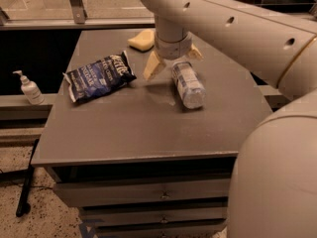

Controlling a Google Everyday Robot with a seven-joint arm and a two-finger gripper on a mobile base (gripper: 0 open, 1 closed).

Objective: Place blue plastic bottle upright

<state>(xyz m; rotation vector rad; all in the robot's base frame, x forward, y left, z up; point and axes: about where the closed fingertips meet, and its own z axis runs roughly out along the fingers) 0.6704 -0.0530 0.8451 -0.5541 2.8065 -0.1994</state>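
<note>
The blue plastic bottle [187, 85] is clear and ribbed with a pale label. It lies on its side on the grey table [138, 128], right of centre, its long axis running away from the front edge. My gripper [173, 59] hangs from the arm over the bottle's far end. It is open, with one cream finger [153, 66] left of the bottle and the other [194, 52] to its right. The bottle's far end is in view just below the wrist.
A dark blue snack bag [97, 77] lies on the table's left part. A yellow sponge [141, 39] lies at the back. A white pump dispenser [29, 89] stands on a ledge left of the table. The robot's arm and body fill the right side.
</note>
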